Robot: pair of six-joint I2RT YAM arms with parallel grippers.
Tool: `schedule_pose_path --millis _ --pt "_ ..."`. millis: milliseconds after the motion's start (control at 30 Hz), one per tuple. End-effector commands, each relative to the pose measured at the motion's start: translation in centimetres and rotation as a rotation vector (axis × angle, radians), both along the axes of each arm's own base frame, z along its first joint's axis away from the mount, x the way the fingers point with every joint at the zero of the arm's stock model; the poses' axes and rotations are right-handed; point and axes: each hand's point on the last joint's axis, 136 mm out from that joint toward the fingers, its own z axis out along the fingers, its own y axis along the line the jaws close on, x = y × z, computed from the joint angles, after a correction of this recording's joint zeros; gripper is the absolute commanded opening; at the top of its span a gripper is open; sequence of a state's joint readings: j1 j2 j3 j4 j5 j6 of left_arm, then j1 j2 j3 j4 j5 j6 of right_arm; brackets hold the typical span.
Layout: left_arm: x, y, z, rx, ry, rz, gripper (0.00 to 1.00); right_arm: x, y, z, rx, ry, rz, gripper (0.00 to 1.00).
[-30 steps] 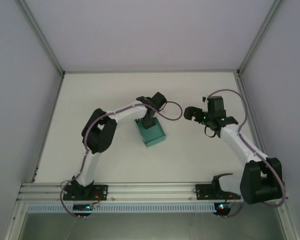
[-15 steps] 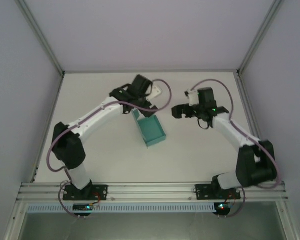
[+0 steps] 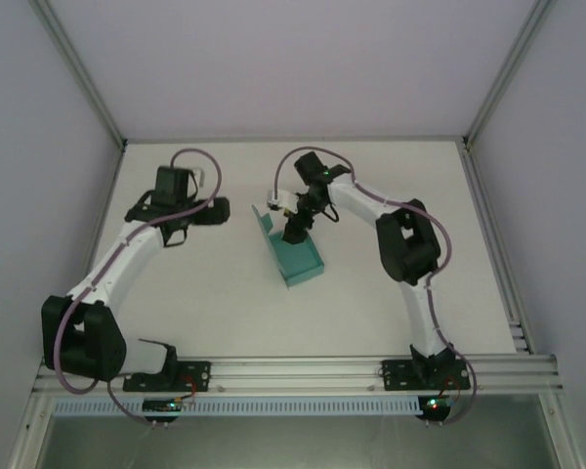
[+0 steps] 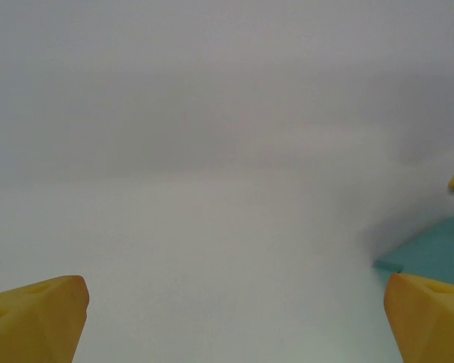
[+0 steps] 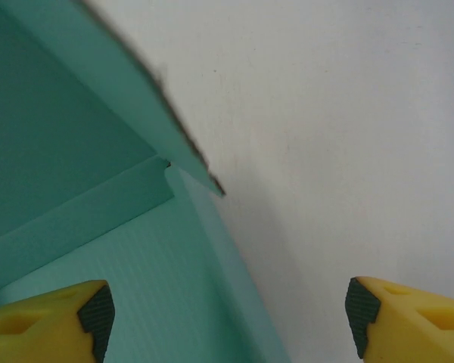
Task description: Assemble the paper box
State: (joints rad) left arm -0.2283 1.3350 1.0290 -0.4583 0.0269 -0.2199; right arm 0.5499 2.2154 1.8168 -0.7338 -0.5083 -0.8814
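The paper box (image 3: 300,260) is a teal open tray in the middle of the white table, with a flap standing up along its far-left side. My right gripper (image 3: 294,234) reaches across to the box's far end and points down onto it. In the right wrist view the right gripper (image 5: 227,321) is open. One pad (image 5: 98,314) hangs over the box floor (image 5: 113,257) and the other over bare table, so the side wall lies between them, untouched. My left gripper (image 3: 218,210) is open, left of the box. Its yellow fingertips (image 4: 38,318) stand wide apart, with a box corner (image 4: 435,253) at the right.
The white table (image 3: 400,283) is walled in by pale panels on three sides. An aluminium rail (image 3: 293,372) carrying both arm bases runs along the near edge. The right arm's elbow (image 3: 408,244) stands just right of the box.
The left arm has drawn away from the box to the far left, jaws open. The right arm has swung in from the right onto the box's far end, its jaws narrowing slightly.
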Motion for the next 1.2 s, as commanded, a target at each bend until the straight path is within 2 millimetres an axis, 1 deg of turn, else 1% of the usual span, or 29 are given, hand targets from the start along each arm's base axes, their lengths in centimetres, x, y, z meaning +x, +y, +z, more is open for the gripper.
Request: schedule_pose_path --millis 0,67,167,200,233,267,333,400,500,533,567,600,667,700,733,800,900,1000,1033,1067,1133,1167 --pt "-0.5 0.2 0.1 -0.091 -0.02 0.061 0.99 -1.7 -0.3 -1.5 -0.082 0.05 0.129 0.75" --pt "-0.9 0.5 -0.4 -0.087 -0.011 0.067 0.99 -1.2 0.0 -1.8 -0.088 0.062 0.107 0.6" --pt "-1.0 1.0 -0.3 -0.066 -0.007 0.084 0.99 -0.4 0.1 -1.8 -0.062 0.058 0.026 0.33" --pt "-0.9 1.1 -0.1 -0.062 -0.008 0.088 0.99 0.0 -0.1 -1.8 -0.059 0.043 -0.011 0.28" --pt "-0.9 1.1 0.0 -0.062 -0.009 0.09 0.99 0.2 -0.4 -1.9 -0.056 0.027 -0.037 0.26" --pt "-0.7 1.0 0.3 -0.064 -0.016 0.084 0.99 0.5 -0.7 -1.9 -0.049 0.011 -0.079 0.21" --pt "-0.3 0.9 0.6 -0.069 -0.033 0.081 0.99 1.6 -1.6 -2.0 -0.053 -0.025 -0.198 0.12" --pt "0.0 0.8 0.8 -0.07 -0.043 0.079 1.0 3.1 -3.2 -1.9 -0.072 -0.06 -0.37 0.06" --pt "0.2 0.9 0.6 -0.067 -0.035 0.086 0.99 3.8 -6.2 -1.8 -0.118 -0.083 -0.636 0.06" --pt "0.3 0.9 0.6 -0.068 -0.034 0.095 0.99 3.9 -7.3 -1.7 -0.129 -0.078 -0.759 0.06" --pt "0.3 1.1 0.4 -0.066 -0.029 0.107 0.99 3.6 -8.9 -1.7 -0.137 -0.039 -0.945 0.07" --pt "0.3 1.2 0.3 -0.066 -0.026 0.113 0.99 3.1 -10.5 -1.9 -0.164 -0.006 -1.091 0.07" --pt "0.4 1.3 0.2 -0.072 -0.03 0.127 0.99 0.7 -13.4 -2.9 -0.216 0.099 -1.391 0.07" --pt "0.5 1.2 0.2 -0.075 -0.033 0.126 0.99 -0.2 -14.0 -3.4 -0.219 0.135 -1.472 0.07" --pt "0.7 1.0 0.2 -0.082 -0.039 0.118 0.99 -1.8 -13.6 -4.4 -0.216 0.193 -1.482 0.1" --pt "0.9 0.7 0.3 -0.093 -0.04 0.109 0.99 -3.9 -13.7 -5.5 -0.223 0.253 -1.569 0.1" --pt "1.3 -0.4 0.3 -0.125 -0.042 0.056 0.99 -5.7 -12.8 -5.9 -0.174 0.304 -1.629 0.13" --pt "1.5 -1.8 0.3 -0.163 -0.043 -0.017 0.99 -6.7 -11.9 -5.1 -0.099 0.314 -1.669 0.21" --pt "1.5 -2.5 0.4 -0.176 -0.051 -0.053 1.0 -7.1 -11.7 -4.8 -0.103 0.323 -1.662 0.22" --pt "1.5 -3.1 0.6 -0.187 -0.068 -0.089 1.0 -7.0 -12.1 -4.4 -0.106 0.305 -1.681 0.24" --pt "1.6 -4.8 1.6 -0.218 -0.116 -0.189 0.99 -6.6 -12.3 -3.4 -0.102 0.255 -1.667 0.36" --pt "1.8 -5.5 2.3 -0.231 -0.145 -0.228 0.99 -6.4 -12.6 -2.9 -0.104 0.234 -1.669 0.38"
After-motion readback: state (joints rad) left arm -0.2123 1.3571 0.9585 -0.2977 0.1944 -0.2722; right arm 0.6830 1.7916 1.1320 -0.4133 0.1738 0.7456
